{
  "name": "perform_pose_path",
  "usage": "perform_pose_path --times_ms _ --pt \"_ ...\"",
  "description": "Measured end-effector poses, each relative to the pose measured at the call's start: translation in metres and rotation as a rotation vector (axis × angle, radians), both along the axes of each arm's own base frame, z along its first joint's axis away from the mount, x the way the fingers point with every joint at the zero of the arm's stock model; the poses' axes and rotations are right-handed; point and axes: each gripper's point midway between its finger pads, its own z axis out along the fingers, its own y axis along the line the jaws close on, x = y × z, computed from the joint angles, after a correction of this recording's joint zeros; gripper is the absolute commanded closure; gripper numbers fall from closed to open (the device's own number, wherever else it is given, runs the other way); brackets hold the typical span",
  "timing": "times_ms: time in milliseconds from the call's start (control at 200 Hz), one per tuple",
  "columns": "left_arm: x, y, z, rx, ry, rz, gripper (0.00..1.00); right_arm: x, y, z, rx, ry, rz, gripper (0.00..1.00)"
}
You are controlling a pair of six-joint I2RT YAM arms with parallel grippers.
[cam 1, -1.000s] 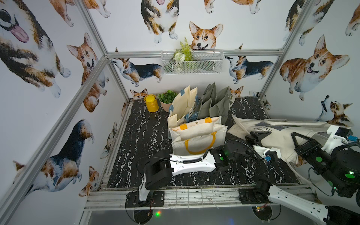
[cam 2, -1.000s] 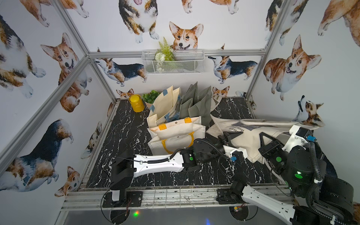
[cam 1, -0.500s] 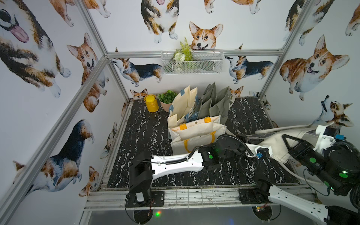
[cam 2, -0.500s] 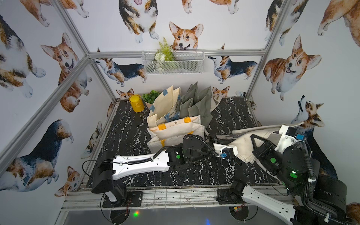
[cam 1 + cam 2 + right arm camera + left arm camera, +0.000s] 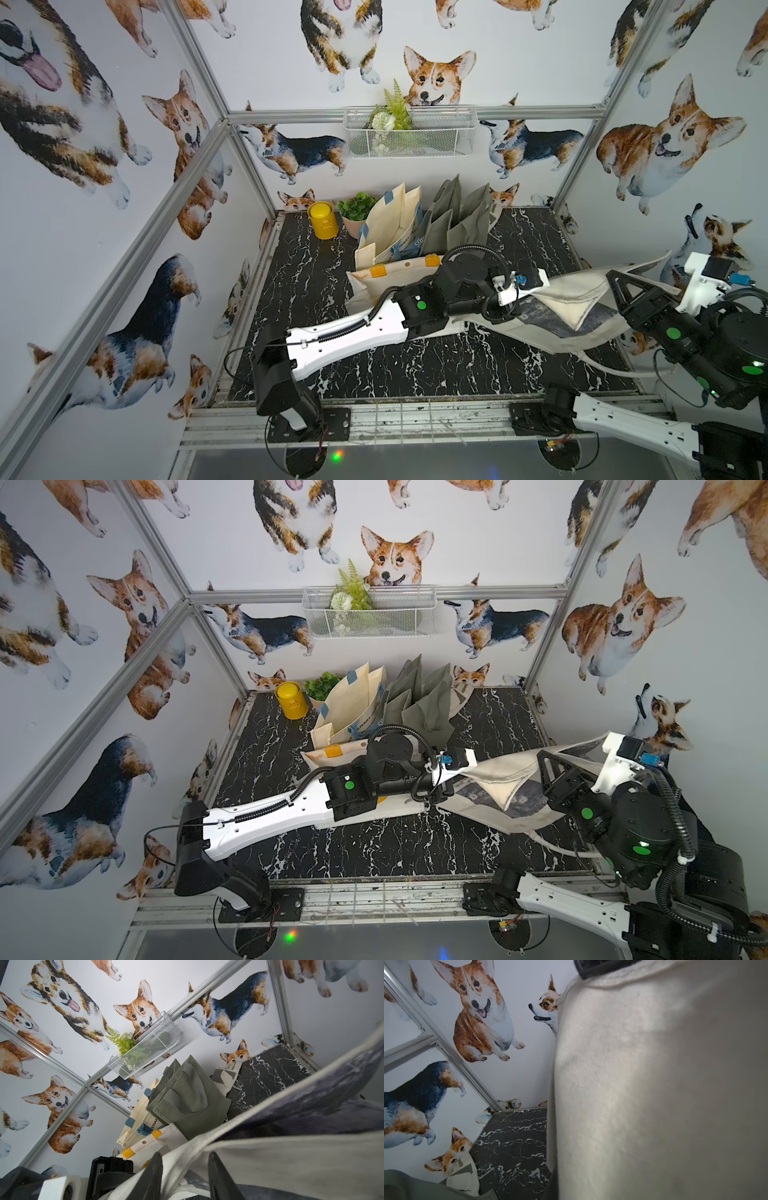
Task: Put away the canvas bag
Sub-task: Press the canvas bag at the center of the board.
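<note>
The canvas bag (image 5: 582, 291), cream with a dark printed picture, hangs stretched above the right side of the black marble table (image 5: 311, 270) in both top views. My left gripper (image 5: 508, 306) reaches across from the left and is shut on the bag's left end; cream cloth (image 5: 654, 1084) fills most of the left wrist view and hides the fingers. My right gripper (image 5: 623, 289) is at the bag's right end. In the right wrist view its gripper (image 5: 185, 1155) stands with jaws apart, and the bag's hem (image 5: 291, 1157) runs loosely between the fingers (image 5: 154, 1169).
Upright bags crowd the back middle: a cream one with blue straps (image 5: 390, 220), grey-green ones (image 5: 461, 216) and a cream one with yellow handles (image 5: 395, 274) just behind my left arm. A yellow can (image 5: 321, 219), a potted plant (image 5: 357, 208) and a wire wall basket (image 5: 409, 133) stand further back.
My left arm moved a little left and shut on the bag's left end. The bag stayed up off the table, and the right gripper's jaws have parted.
</note>
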Motion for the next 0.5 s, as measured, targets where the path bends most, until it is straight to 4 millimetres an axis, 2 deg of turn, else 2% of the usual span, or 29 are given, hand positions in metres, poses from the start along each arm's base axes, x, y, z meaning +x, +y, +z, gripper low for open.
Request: perform_pose_path --times_ms 190,330,420,501 --pt "0.039 0.007 0.027 -0.095 0.255 0.081 1.0 -0.002 -0.017 0.015 -0.045 -0.07 -0.002 0.48" --pt "0.073 0.01 0.032 -0.172 0.451 0.169 1.0 -0.002 -0.023 0.032 -0.092 -0.11 0.006 0.47" --pt "0.09 0.012 0.03 -0.202 0.546 0.233 1.0 0.002 -0.013 0.032 -0.193 -0.108 0.026 0.42" --pt "0.096 0.011 0.037 -0.242 0.616 0.264 1.0 0.008 0.013 0.021 -0.324 -0.084 0.083 0.39"
